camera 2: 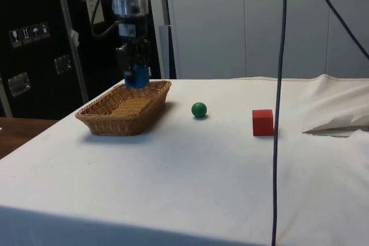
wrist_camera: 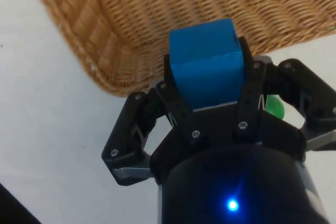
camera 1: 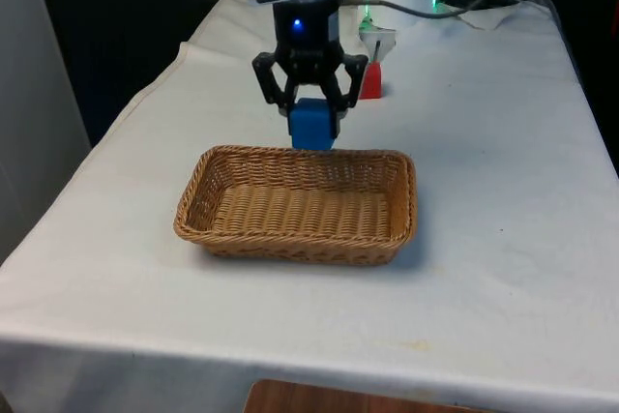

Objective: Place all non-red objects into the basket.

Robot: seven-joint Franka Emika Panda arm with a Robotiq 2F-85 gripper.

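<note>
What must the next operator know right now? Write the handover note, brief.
Gripper: shut on the blue foam cube, held above the far rim of the woven wicker basket.
Basket holds nothing yet.
Small green ball lies on the white cloth between basket and red cube.
Left: release the blue cube into the basket, then fetch the green ball. Red cube stays on the table.
</note>
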